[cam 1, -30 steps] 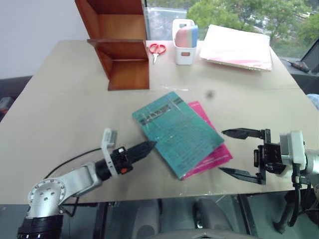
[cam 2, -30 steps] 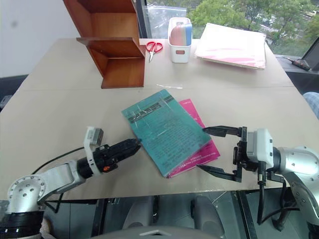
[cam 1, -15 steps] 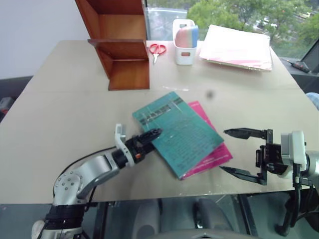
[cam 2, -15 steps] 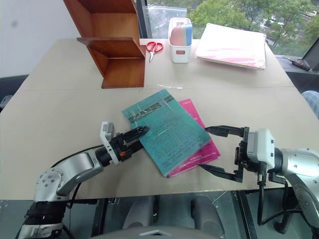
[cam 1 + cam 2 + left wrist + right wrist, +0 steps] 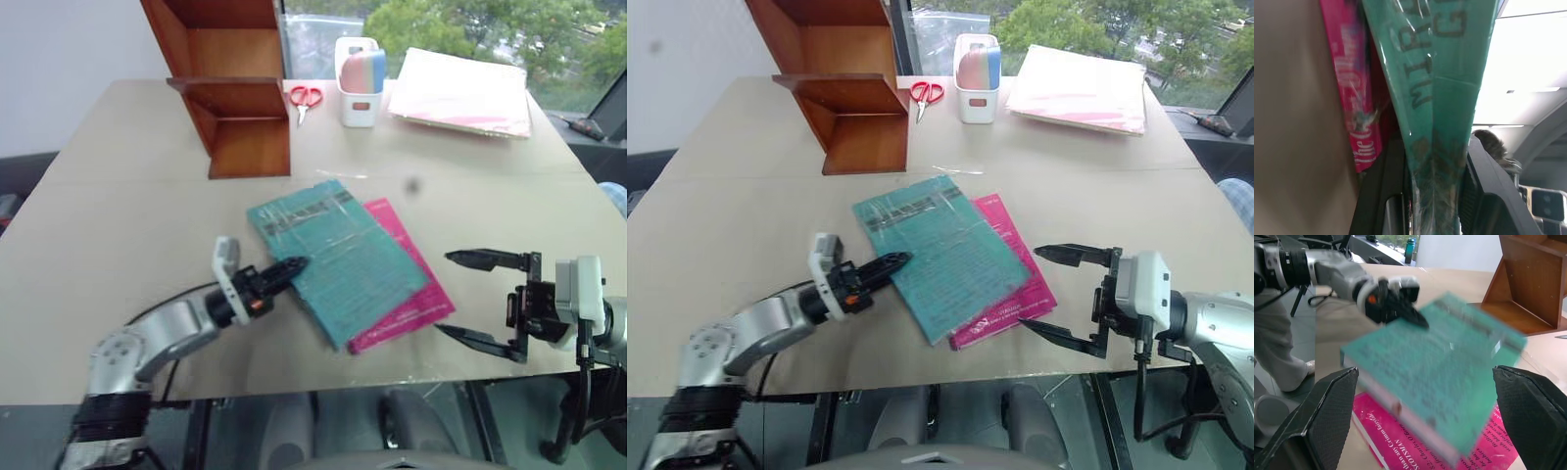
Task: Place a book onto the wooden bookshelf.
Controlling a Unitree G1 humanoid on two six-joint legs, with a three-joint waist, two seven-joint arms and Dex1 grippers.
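Left wrist view: left gripper (image 5: 291, 264) pinching the book (image 5: 338, 257) edge; thick, stiff, slick. Right gripper (image 5: 477, 299) gapes beside it.

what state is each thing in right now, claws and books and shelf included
left claw: shut on the teal book's edge
right claw: open, holding nothing, beside the books
teal book: gripped, near edge raised off the pink book
pink book: flat on the table, partly under the teal book
wooden bookshelf: upright, compartments empty
scissors: lying closed on the table
white holder: upright, holding items
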